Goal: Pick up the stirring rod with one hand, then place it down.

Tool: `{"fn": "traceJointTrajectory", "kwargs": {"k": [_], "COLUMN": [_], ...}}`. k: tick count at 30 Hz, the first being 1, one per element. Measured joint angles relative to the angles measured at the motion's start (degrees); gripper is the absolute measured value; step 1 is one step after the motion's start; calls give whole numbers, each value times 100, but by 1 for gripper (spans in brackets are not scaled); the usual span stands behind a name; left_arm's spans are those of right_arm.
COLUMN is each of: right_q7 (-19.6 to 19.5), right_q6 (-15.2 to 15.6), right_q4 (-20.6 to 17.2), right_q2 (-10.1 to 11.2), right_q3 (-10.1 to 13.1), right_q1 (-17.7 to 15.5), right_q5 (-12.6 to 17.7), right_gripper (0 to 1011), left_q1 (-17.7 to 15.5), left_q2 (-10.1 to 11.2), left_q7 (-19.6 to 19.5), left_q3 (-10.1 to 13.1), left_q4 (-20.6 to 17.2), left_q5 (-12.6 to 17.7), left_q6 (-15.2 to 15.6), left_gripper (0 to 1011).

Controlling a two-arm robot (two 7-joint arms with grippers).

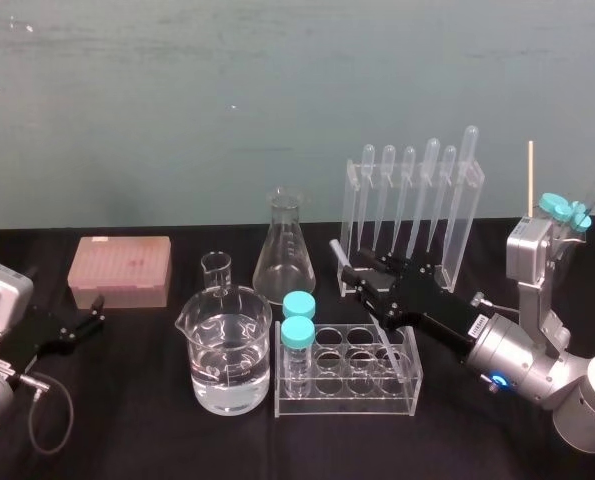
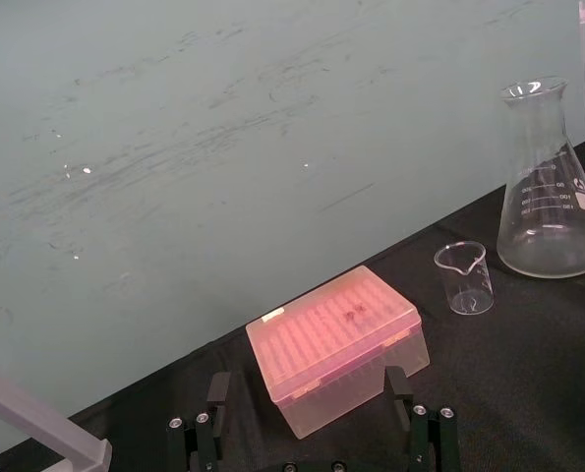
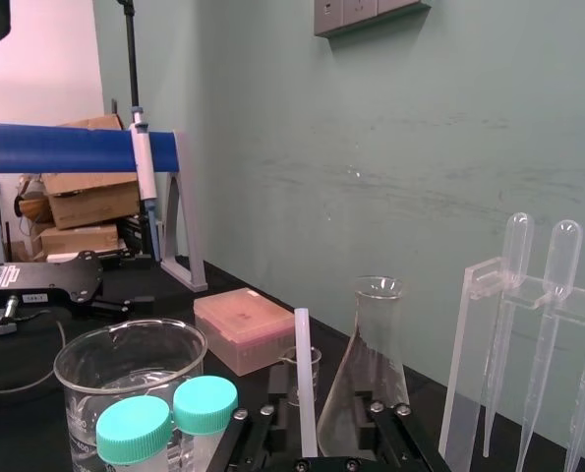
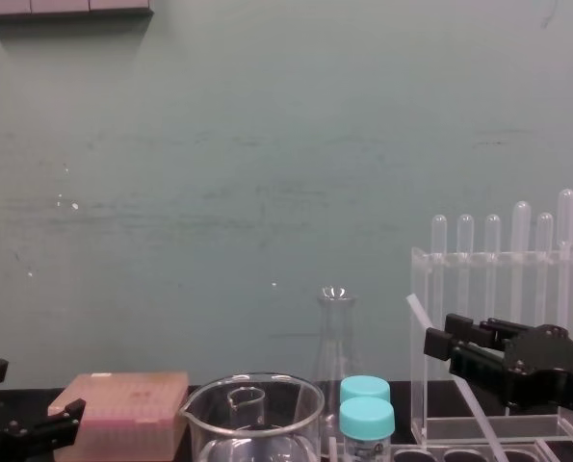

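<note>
Right tool (image 1: 363,272) opens around the stirring rod (image 3: 303,379) towards its upper end, tilted above the counter (image 1: 127,420) before the pipette rack (image 1: 352,200); judged light, stiff, slick, breakable, steadier gripped mid-length; left tool (image 1: 95,310) parked, spread.

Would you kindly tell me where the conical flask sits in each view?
Head: flask centre, behind the large beaker.
Left wrist: flask beside the small beaker.
Right wrist: flask behind the rod at the right gripper.
Chest: flask centre, behind the large beaker.
Shared landmark: pink box.
</note>
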Motion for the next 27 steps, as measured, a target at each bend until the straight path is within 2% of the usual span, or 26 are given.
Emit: {"fn": "traceJointTrajectory", "kwargs": {"k": [16,21,23,26,27], "right_q7": [-1,-54,-137,-442,-656], "right_q6": [-33,-351,-484,-718,-811], "right_q4": [-8,-190,-270,-456,-537], "right_q2": [-1,-64,-83,-106,-108], "right_q3": [8,215,287,440,520], "right_q1": [-4,-38,-54,-103,-140], "right_q5": [8,144,138,-43,-216], "right_gripper": [873,997,1002,1000,1000], "left_q1": [0,0,0,0,0], "left_q2": [0,0,0,0,0], "left_q7": [0,0,0,0,0], "left_q3": [0,0,0,0,0], "left_q4": [0,0,0,0,0], "left_q5": [0,0,0,0,0], "left_q6": [0,0,0,0,0], "left_gripper": [1000,1000,1000,1000,1000]}}
